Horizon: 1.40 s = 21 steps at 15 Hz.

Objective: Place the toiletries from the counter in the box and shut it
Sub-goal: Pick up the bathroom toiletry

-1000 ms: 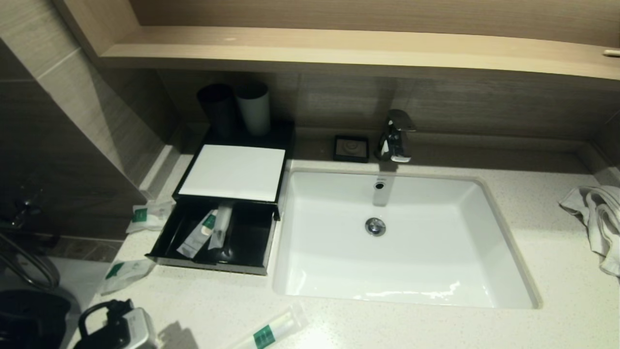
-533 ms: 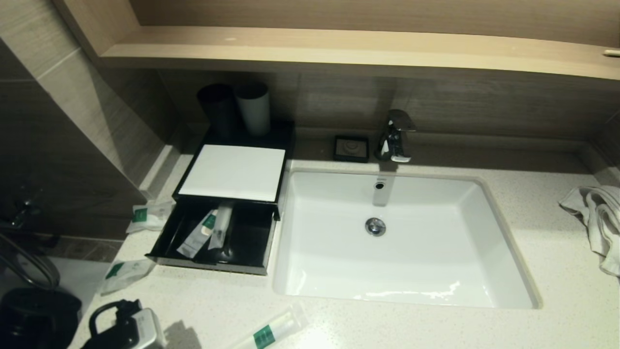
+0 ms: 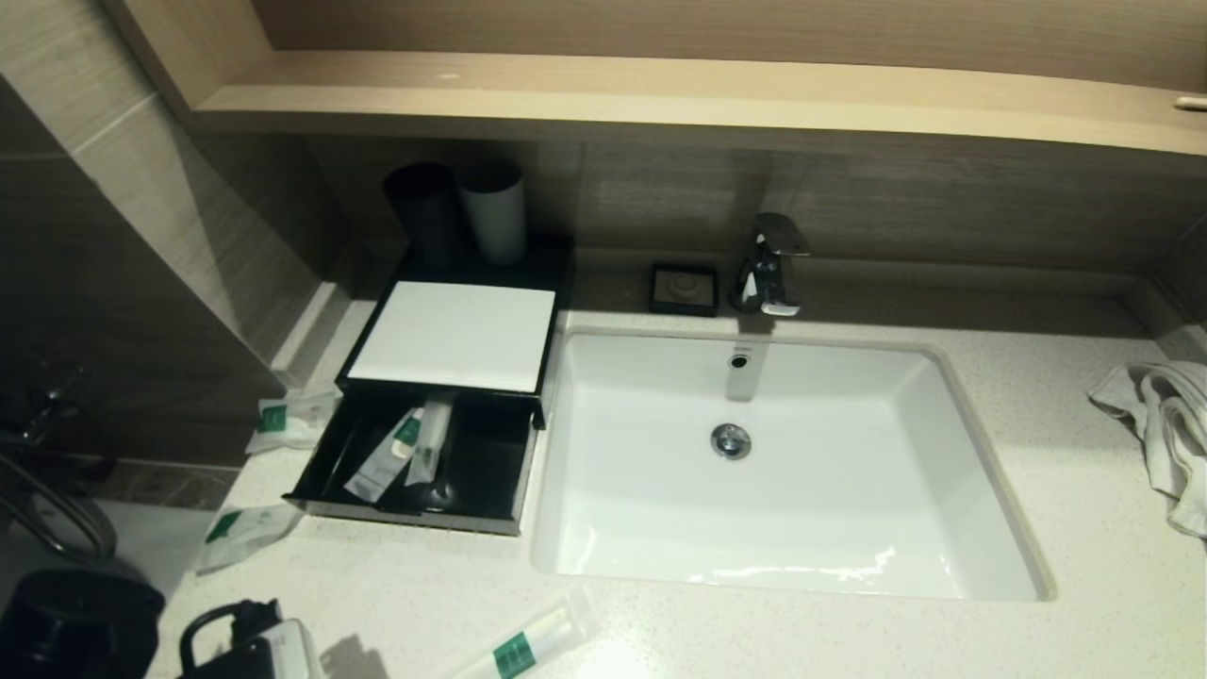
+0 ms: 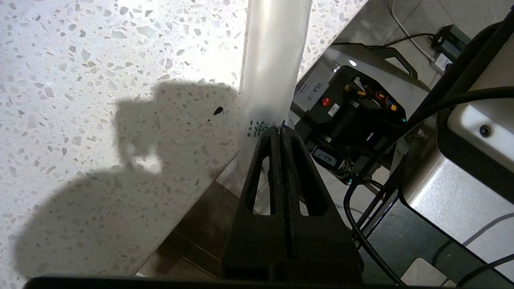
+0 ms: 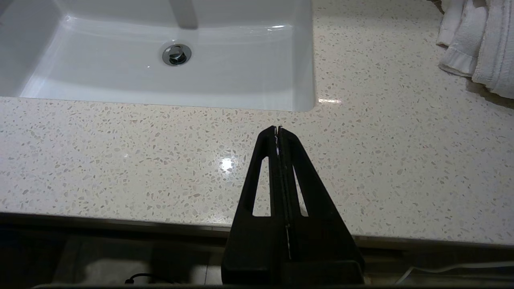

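Observation:
The black box (image 3: pixel 528 283) stands left of the sink with a white lid (image 3: pixel 457 335) on top and its drawer (image 3: pixel 321 471) pulled open. Two toiletry packets (image 3: pixel 387 457) lie inside. Two green-labelled sachets (image 3: pixel 283 420) (image 3: pixel 240 528) lie on the counter left of the drawer. A clear toothbrush packet (image 3: pixel 528 641) lies at the front edge. My left gripper (image 3: pixel 250 651) is at the counter's front left corner. In the left wrist view it (image 4: pixel 278 127) is shut, tips at the near end of that packet (image 4: pixel 273 60). My right gripper (image 5: pixel 278 128) is shut and empty over the counter before the sink.
The white sink (image 3: pixel 990 490) fills the counter's middle, with the faucet (image 3: pixel 773 264) and a black soap dish (image 3: pixel 684 288) behind it. Two cups (image 3: pixel 462 212) stand on the box, behind its lid. A towel (image 3: pixel 1160 424) lies at the right. The robot base (image 4: pixel 353 104) sits below the counter edge.
My left gripper has moved slightly right and toward the counter's front edge. The packets and the drawer have not moved.

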Tool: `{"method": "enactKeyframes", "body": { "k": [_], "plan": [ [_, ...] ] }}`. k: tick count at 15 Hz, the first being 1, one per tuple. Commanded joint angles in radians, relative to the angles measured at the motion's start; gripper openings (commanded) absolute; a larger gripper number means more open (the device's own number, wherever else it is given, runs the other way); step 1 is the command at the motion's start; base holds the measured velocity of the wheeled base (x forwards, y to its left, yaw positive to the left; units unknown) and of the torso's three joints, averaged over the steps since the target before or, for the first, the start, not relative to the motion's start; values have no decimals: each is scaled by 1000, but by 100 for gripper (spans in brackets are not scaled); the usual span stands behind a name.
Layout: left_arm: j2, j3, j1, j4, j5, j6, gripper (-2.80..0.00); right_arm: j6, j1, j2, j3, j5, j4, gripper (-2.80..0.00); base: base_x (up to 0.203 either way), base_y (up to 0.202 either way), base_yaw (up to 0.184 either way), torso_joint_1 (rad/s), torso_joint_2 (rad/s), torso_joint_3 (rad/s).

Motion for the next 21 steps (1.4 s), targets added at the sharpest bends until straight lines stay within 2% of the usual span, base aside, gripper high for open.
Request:
{"method": "enactKeyframes", "body": {
  "k": [1, 10, 11, 14, 21],
  "plan": [
    [-1, 13, -9, 0, -1, 17, -280, 0, 0, 0, 0, 0, 0, -280, 0, 0, 0, 0, 0, 0],
    [1, 25, -32, -6, 5, 78, -280, 0, 0, 0, 0, 0, 0, -280, 0, 0, 0, 0, 0, 0],
    [1, 25, -32, -6, 7, 78, 0, 0, 0, 0, 0, 0, 0, -280, 0, 0, 0, 0, 0, 0],
    [1, 23, -38, -5, 17, 78, 0, 0, 0, 0, 0, 0, 0, -280, 0, 0, 0, 0, 0, 0],
    [-1, 25, -97, -5, 113, 76, 0, 0, 0, 0, 0, 0, 0, -280, 0, 0, 0, 0, 0, 0]
  ]
}}
